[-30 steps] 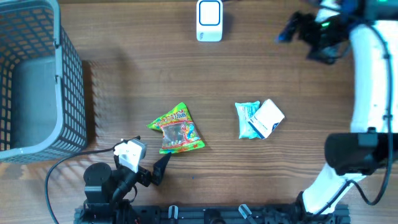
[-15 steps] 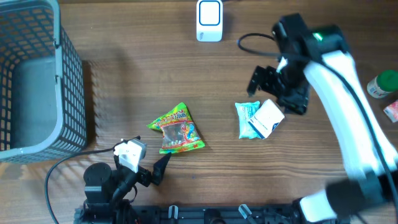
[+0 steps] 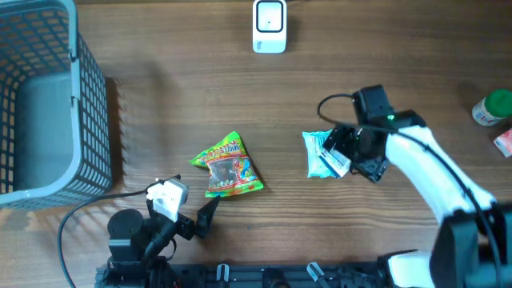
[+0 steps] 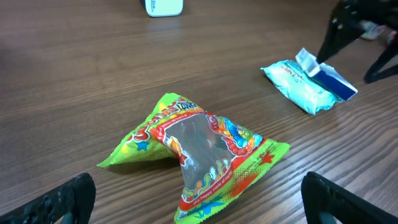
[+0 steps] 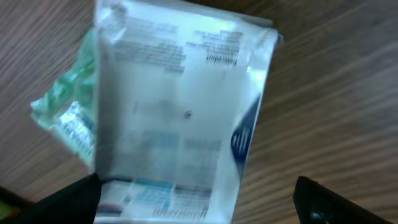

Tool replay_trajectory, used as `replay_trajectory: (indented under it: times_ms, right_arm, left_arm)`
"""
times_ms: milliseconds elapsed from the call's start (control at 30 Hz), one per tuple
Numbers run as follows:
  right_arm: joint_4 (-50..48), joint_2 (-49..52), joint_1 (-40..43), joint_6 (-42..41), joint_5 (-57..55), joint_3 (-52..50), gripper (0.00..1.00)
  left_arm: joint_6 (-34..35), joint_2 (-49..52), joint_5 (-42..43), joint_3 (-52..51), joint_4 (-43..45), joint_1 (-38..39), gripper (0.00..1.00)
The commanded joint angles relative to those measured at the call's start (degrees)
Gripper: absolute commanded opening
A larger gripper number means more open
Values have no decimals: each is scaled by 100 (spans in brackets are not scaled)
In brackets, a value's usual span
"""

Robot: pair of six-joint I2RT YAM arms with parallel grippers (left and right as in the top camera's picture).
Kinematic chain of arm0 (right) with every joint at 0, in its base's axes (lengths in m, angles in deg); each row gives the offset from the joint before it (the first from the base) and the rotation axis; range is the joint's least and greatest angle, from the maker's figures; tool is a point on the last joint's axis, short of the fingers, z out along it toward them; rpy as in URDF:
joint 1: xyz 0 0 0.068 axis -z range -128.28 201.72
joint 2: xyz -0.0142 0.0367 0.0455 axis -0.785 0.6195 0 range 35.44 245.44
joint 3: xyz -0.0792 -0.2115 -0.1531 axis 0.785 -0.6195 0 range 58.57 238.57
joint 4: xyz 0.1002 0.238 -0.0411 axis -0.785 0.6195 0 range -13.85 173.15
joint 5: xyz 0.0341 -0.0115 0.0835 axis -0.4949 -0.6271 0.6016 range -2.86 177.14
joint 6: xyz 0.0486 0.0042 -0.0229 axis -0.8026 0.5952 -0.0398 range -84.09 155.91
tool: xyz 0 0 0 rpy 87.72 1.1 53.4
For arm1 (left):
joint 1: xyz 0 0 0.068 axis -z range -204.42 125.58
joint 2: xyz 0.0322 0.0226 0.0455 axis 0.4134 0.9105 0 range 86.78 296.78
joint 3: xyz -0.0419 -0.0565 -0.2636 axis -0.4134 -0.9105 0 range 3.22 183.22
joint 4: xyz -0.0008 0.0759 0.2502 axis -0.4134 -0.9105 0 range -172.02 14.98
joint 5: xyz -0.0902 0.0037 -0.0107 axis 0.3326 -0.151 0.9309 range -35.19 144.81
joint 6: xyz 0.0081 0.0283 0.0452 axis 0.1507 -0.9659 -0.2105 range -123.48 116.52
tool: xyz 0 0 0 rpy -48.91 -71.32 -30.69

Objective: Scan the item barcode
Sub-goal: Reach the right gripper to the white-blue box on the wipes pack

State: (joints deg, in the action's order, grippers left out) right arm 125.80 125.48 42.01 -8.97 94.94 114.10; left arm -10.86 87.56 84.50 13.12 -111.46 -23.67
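Observation:
A white barcode scanner (image 3: 270, 26) stands at the table's far edge. A white-and-blue box (image 3: 336, 163) lies on a teal tissue pack (image 3: 317, 149) right of centre. My right gripper (image 3: 352, 154) hovers over that box, open; in the right wrist view the box (image 5: 180, 112) fills the frame, its near end between the spread fingers (image 5: 326, 202), and the teal pack (image 5: 65, 109) pokes out at the left. A green candy bag (image 3: 227, 166) lies in the middle. My left gripper (image 4: 200, 204) is held up just in front of the bag (image 4: 199, 146), open and holding nothing.
A grey mesh basket (image 3: 88, 104) fills the left side. A green-capped bottle (image 3: 493, 107) and a red item (image 3: 504, 142) sit at the right edge. The left arm's cable (image 3: 80, 212) loops along the front edge.
My right arm has swung from the far right corner down and leftward until its gripper is over the white box. The left arm and the candy bag have stayed put.

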Motion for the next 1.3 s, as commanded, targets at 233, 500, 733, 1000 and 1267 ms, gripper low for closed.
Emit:
replay_trajectory:
  times_ms: [233,500,733,1000,1267]
  right_arm:
    - [-229,168,964,472,1064,264,100]
    - [-538,267,964,-627,807,107,100]
    - [-629,990,964,-601,695,107,100]
    - [-804,1399,964,-610,402,101,100]
    - [-916,1401,962,-566,625,103,92]
  left_arm:
    - [17,-35,4,-20,13,22,100]
    - [17,-35,4,-20,15,22,100]
    - [15,-35,4,-20,15,22,100]
    - [15,-35,4,-20,15,22,100]
    - [15,-35,4,-20,15,22,100]
